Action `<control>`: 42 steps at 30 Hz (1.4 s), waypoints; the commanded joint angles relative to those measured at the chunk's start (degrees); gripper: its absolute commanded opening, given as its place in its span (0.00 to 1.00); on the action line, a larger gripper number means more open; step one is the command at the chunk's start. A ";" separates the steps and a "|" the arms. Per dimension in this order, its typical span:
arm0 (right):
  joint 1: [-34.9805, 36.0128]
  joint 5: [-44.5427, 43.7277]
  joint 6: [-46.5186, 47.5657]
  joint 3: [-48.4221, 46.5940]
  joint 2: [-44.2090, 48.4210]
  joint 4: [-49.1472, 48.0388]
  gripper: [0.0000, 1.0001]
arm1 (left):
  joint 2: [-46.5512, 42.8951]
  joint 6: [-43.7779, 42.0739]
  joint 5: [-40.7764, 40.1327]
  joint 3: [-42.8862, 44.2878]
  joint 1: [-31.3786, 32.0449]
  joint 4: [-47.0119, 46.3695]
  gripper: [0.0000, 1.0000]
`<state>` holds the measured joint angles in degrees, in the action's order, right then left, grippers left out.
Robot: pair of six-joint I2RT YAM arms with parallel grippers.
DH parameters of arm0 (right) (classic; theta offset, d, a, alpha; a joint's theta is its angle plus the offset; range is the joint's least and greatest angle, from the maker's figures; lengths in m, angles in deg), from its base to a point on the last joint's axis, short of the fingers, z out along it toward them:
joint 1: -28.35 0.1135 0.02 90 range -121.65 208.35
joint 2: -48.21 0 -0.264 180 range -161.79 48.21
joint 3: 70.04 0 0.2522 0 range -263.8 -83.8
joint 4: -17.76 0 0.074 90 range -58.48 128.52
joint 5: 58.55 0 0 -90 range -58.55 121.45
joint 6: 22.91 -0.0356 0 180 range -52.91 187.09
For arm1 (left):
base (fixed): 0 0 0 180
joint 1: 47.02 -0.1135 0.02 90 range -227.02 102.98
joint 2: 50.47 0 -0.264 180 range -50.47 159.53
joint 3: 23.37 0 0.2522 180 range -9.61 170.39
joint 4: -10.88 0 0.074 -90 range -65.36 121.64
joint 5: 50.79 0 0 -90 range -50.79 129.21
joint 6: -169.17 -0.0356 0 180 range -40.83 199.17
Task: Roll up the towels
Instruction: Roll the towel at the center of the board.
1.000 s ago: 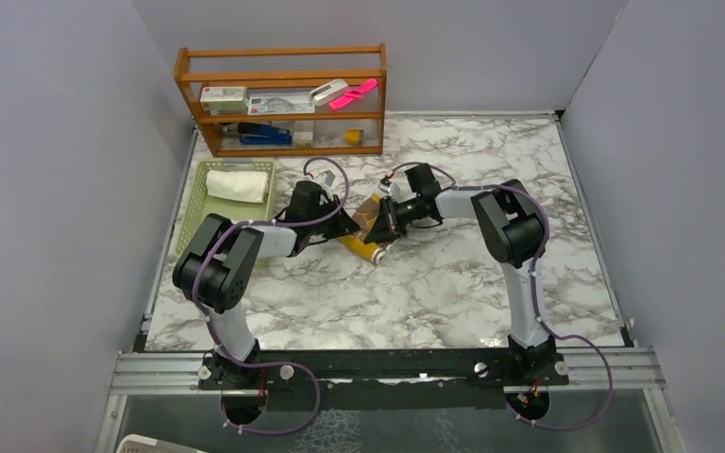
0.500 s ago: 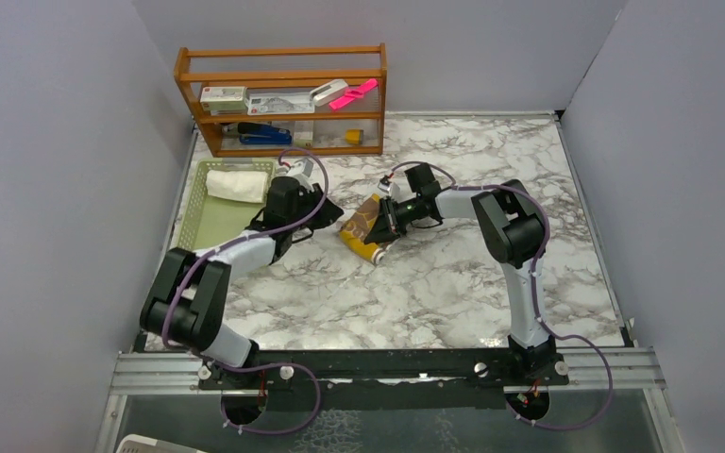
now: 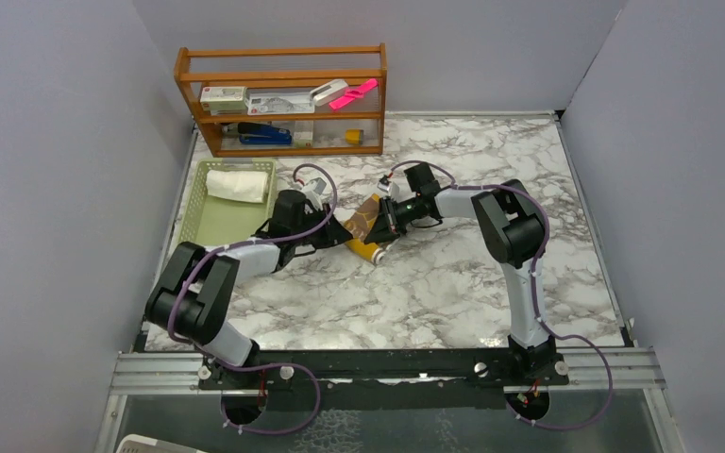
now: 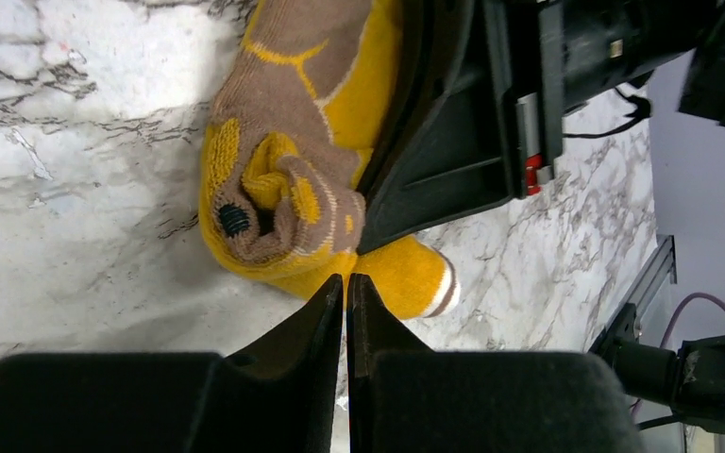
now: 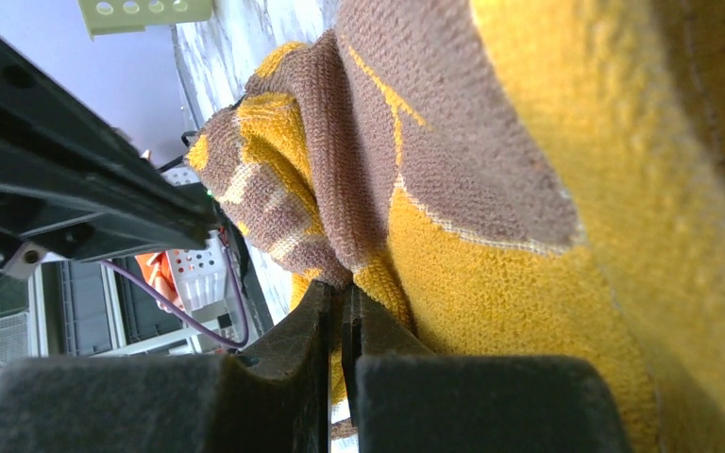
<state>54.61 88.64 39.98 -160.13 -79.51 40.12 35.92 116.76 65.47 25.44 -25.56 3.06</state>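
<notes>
- The yellow towel (image 3: 363, 243) is lying on the table (image 3: 453, 283) about halfway back, a little left of the middle. It is bunched into a loose, partly wound roll, with its brown bear pattern showing.
- The left arm's fingers (image 4: 338, 294) are pressed together and holding nothing. They are pointing at the open, curled end of the roll and stopping just short of it.
- A second ago these fingers were at the towel. Half a second ago they were lifting away toward the table's left edge, and now they are coming back in low beside it.
- The right arm's fingers (image 5: 333, 307) are also pressed together, with their tips closed on the cloth. Some cloth is showing between them, so they seem to be pinching the towel rather than pinning it. They have been staying on it throughout.
- That swing out and back is probably a re-approach, with the left arm setting up a fresh push or tuck while the right arm is keeping the roll from springing open.
- The white towel (image 3: 238, 185) is already sitting rolled in the green basket (image 3: 203, 225) at the table's far left corner, so the yellow one looks like the remaining work.
- The roll's end is looking slack and is likely needing tightening.
</notes>
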 commanded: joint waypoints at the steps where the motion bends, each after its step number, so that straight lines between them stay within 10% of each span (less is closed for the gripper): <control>1: 0.28 -11.96 4.96 2.46 -3.85 7.07 0.01 | 5.44 -0.06 4.77 3.43 -0.01 -3.76 0.09; 42: 0.28 -15.12 8.77 4.83 0.93 7.48 0.01 | 20.49 1.73 -2.41 5.46 -5.72 -8.61 0.00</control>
<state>54.78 86.57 41.71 -159.85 -78.46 41.10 53.58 120.97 71.57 31.88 -29.56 -5.90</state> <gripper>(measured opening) 0.034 0.010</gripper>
